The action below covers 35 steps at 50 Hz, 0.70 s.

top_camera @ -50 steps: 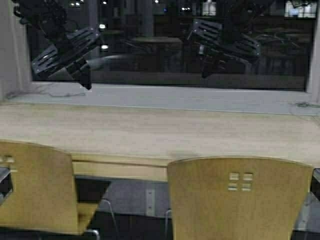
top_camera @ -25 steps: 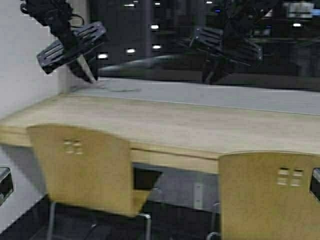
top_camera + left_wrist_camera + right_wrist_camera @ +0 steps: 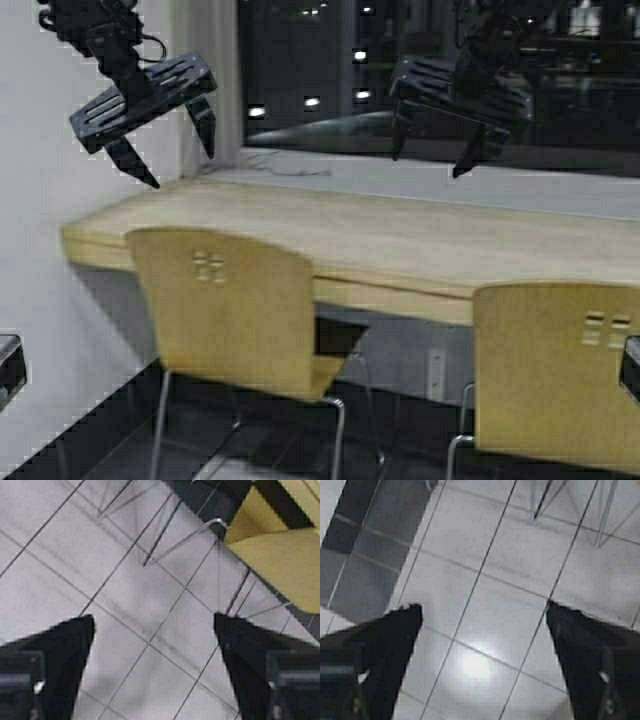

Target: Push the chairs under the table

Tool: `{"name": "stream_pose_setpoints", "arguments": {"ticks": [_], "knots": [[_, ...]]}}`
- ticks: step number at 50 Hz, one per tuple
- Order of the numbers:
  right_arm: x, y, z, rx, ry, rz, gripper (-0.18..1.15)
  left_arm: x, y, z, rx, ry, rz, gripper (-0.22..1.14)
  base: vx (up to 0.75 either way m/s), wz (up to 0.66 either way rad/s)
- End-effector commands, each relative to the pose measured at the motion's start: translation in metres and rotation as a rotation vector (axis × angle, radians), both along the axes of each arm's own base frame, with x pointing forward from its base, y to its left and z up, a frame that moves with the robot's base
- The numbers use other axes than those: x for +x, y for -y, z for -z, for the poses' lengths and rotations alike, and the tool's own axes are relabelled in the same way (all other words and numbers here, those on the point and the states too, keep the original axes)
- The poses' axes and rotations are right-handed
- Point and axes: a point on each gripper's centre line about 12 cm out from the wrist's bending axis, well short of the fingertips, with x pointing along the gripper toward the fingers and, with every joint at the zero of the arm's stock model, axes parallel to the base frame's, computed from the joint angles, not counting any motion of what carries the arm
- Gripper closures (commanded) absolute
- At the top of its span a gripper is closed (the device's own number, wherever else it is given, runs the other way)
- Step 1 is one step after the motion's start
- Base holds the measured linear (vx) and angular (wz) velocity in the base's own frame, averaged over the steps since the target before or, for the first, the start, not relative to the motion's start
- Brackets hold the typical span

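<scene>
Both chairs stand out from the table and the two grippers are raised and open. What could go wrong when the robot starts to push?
1. The left chair stands angled to the table; a push may twist it instead of sliding it under.
2. The left gripper and right gripper hang open above the floor, touching nothing; lowering could strike the table edge.
3. The right chair is partly out of view.

The right claw (image 3: 480, 630), fingers (image 3: 385, 640) spread wide, hangs over pale floor tiles (image 3: 495, 580).

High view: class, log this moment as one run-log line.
left claw open, raised | right claw open, raised | chairs untouched | table
</scene>
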Motion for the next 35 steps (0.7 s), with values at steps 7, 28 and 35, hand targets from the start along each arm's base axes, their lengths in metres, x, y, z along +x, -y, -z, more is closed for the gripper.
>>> {"name": "stream_pose_setpoints", "arguments": {"ticks": [7, 28, 35], "knots": [[0.005, -0.002, -0.009, -0.001, -0.001, -0.007, -0.07, 0.005, 0.001, -0.017, -0.011, 0.038, 0.003, -0.09, -0.25, 0.26], [0.004, -0.002, -0.004, -0.010, -0.028, -0.011, -0.07, 0.005, 0.000, -0.024, -0.011, 0.051, 0.006, -0.09, -0.29, 0.27], [0.006, -0.002, -0.005, -0.010, -0.023, -0.012, -0.07, 0.008, 0.000, -0.024, -0.010, 0.050, 0.008, -0.09, -0.29, 0.11]]}}
